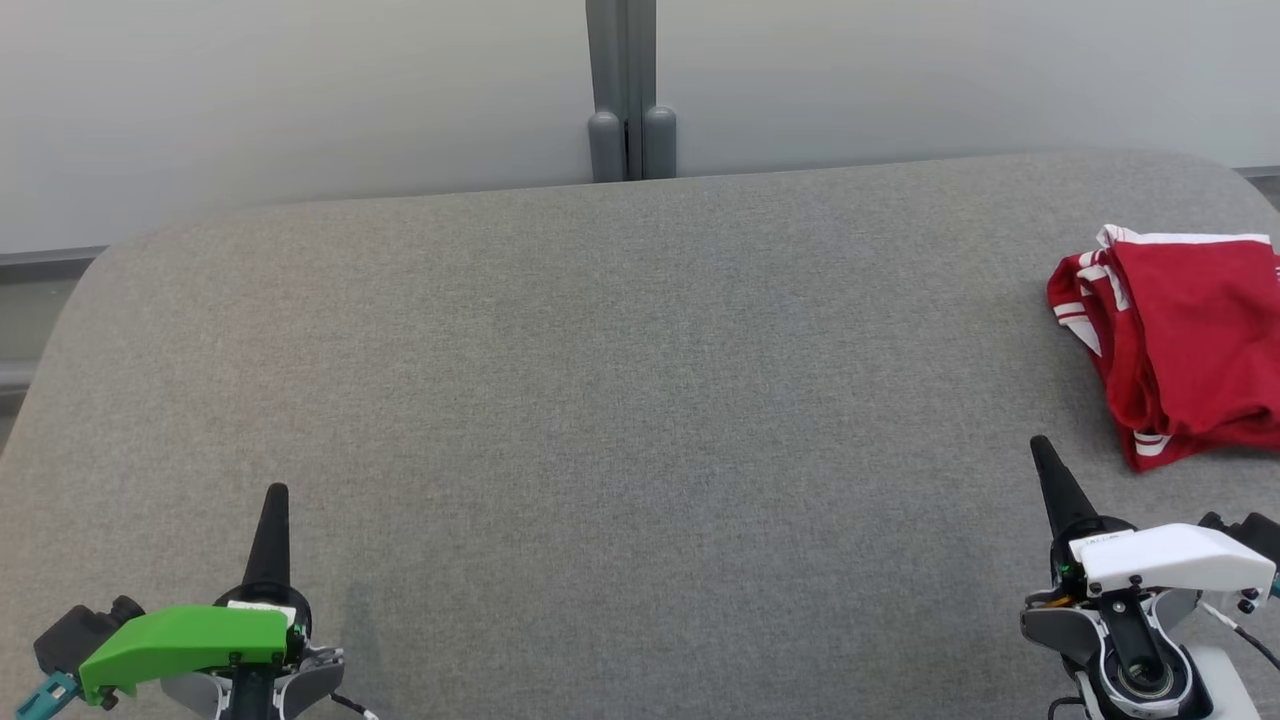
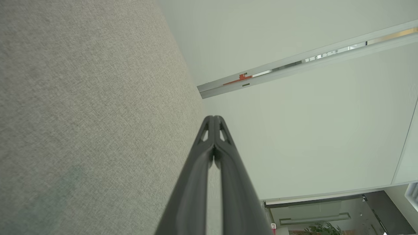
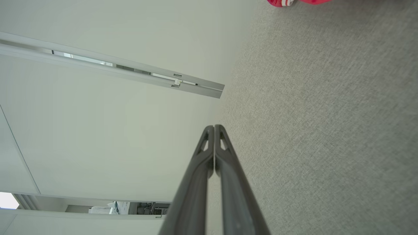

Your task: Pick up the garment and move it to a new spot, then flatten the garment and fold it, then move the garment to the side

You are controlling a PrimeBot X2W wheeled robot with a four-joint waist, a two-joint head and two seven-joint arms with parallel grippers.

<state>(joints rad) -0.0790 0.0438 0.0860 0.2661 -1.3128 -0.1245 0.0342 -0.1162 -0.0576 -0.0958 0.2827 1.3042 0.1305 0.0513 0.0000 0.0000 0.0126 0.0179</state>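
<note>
The red garment [image 1: 1185,340] with white stripes is lying bunched up toward the right edge of the grey cloth-covered table [image 1: 620,360], nearer the far right corner than the near one. The right gripper [image 1: 1041,447] is sitting by the near edge on the right, close to the garment but not touching it, its fingers pressed together on nothing. The left gripper [image 1: 277,492] is sitting by the near left corner, well apart from the garment, its fingers likewise pressed together and empty.

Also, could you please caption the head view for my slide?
Left gripper and right gripper, both shut and empty, over the grey table; the red garment lies at its right edge.
</note>
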